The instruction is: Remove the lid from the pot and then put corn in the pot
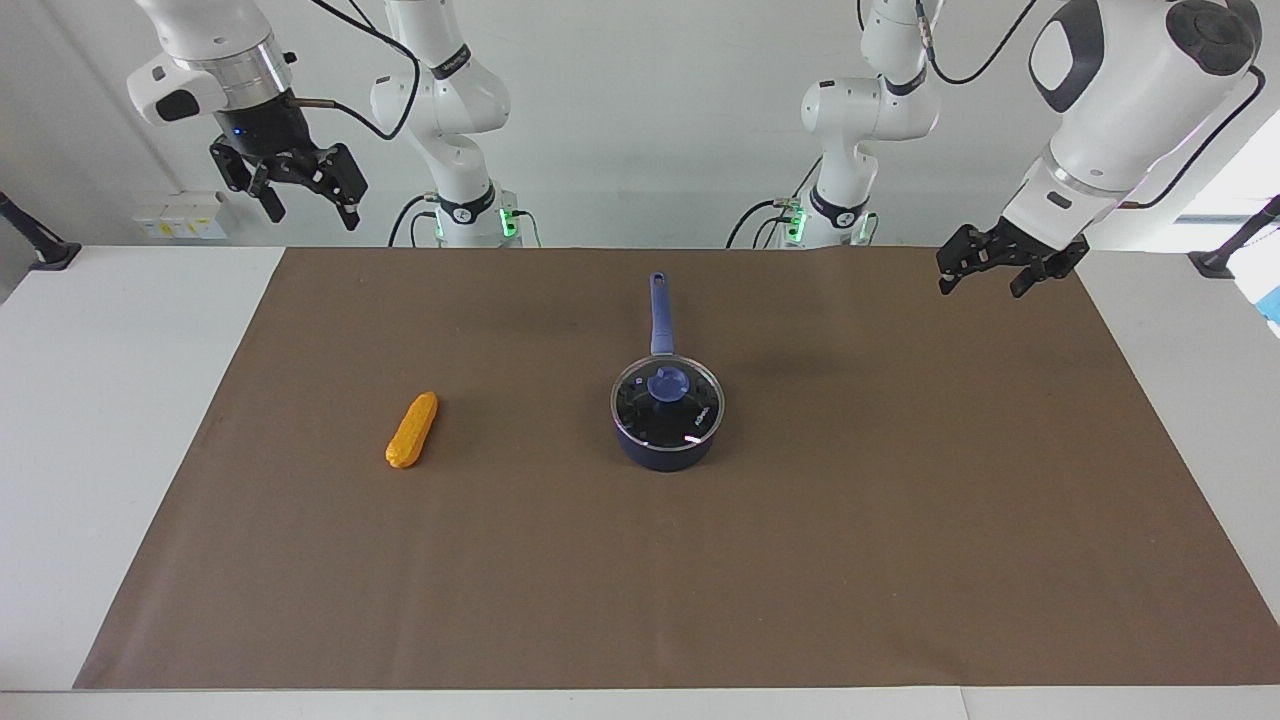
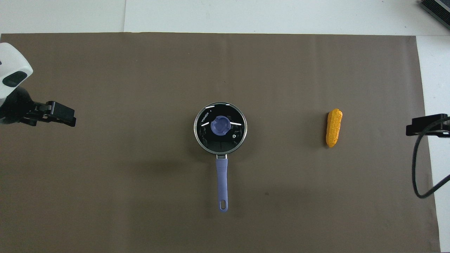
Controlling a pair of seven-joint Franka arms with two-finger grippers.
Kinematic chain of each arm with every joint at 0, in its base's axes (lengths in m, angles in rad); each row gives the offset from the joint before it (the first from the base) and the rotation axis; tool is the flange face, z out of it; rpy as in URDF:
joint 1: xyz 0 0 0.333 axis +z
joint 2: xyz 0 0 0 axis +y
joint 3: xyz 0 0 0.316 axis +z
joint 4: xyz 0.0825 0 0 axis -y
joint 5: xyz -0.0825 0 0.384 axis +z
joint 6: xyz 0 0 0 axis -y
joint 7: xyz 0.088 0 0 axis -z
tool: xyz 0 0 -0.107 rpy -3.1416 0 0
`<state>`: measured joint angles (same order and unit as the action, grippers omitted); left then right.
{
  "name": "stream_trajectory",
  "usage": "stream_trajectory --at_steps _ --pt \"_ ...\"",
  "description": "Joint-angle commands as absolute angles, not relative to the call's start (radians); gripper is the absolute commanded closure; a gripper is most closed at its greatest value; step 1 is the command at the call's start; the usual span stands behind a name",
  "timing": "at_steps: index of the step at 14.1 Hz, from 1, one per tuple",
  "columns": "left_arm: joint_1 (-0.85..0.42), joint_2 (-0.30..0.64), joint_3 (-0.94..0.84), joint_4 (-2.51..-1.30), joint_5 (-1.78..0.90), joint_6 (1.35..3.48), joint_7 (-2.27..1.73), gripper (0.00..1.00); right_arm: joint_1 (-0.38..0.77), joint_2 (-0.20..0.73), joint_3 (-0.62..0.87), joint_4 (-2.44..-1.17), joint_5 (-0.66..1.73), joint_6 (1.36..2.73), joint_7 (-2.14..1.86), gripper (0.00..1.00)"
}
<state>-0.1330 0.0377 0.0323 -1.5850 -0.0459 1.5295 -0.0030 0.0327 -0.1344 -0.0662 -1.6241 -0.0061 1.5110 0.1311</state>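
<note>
The pot (image 1: 666,440) stands upright on the brown mat (image 1: 900,520) that covers the middle of the table (image 1: 120,400); it serves as the reference for all positions below. Its long handle (image 1: 659,312) points straight toward the robots. The lid (image 1: 667,402) sits flat and centred on the pot's rim, closing it fully; the blue knob (image 1: 667,383) is in the middle of the glass, and nothing touches it.

The corn (image 1: 412,430) lies on the mat well apart from the pot, toward the right arm's end of the table, at about the same distance from the robots as the pot. Its long axis runs roughly parallel to the pot's handle, slightly slanted. It is untouched.

The left gripper (image 1: 982,277) hangs in the air over the mat's edge at the left arm's end of the table, well apart from the pot and off to the side of the pot's body. Its fingers are spread and grasp nothing.

The right gripper (image 1: 310,208) hangs high above the table's rim at the right arm's end, well apart from the pot and from the corn. Its fingers are likewise spread, with nothing between them.

In the overhead view the left gripper (image 2: 58,114) shows level with the pot, over the mat; the right gripper (image 2: 427,125) shows only as a dark tip past the corn (image 2: 334,127), at the mat's edge, with a black cable (image 2: 420,168) looping from it.
</note>
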Motion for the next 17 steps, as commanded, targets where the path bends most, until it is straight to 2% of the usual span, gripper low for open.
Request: stream_trajectory --at_steps 1,5,7,14,17 --pt "-0.185 -0.012 0.043 -1.675 -0.029 1.595 -0.053 0.0 0.021 -0.156 -0.069 -1.647 0.012 1.511 0.138 0.0" --pt "-0.245 -0.012 0.043 -1.724 -0.029 1.644 -0.098 0.0 0.02 -0.137 -0.069 -1.687 -0.002 1.604 0.129 0.0" --pt "-0.282 -0.009 0.043 -1.758 -0.029 1.68 -0.1 0.0 0.031 -0.12 -0.067 -1.761 -0.002 1.74 0.13 0.0" --pt "-0.432 0.009 0.041 -1.908 -0.029 1.874 -0.216 0.0 0.035 0.155 -0.066 -1.807 -0.002 2.04 0.13 0.0" --pt "-0.506 0.054 0.041 -1.927 -0.029 1.925 -0.309 0.0 0.041 0.196 -0.06 -1.871 -0.002 2.155 0.144 0.0"
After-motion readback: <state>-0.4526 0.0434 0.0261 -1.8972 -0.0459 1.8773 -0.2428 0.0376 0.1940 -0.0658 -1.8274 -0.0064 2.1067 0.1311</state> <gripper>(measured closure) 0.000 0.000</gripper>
